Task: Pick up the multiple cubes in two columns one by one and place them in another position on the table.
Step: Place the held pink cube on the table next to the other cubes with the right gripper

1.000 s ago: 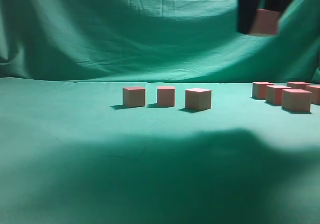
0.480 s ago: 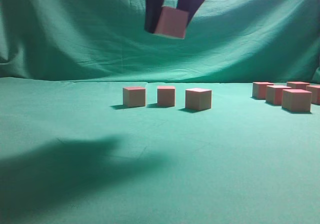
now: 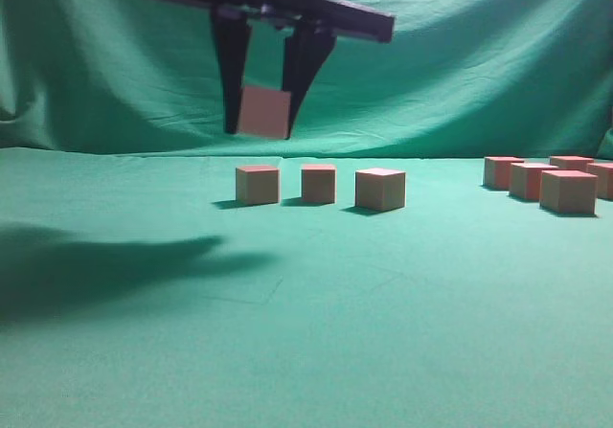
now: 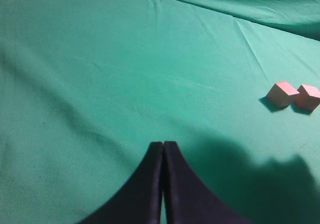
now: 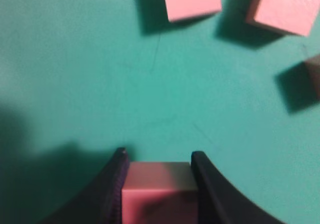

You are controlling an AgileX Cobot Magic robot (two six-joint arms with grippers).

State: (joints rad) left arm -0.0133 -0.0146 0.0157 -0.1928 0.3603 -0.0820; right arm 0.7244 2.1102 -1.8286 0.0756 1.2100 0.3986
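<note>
Partly 1 cube (image 5: 313, 79), frame-cut.

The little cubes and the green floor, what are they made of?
The cubes look like painted wood or dense foam: matte, sharp-edged, reddish tops, tan sides; the pictures can't settle which. The table cover is green cloth, soft and matte, with creases showing.

Reddish-pink-topped, tan-sided cubes (image 3: 258, 185), plain green table (image 3: 306, 332), seemingly black end effector (image 3: 261, 126)
</note>
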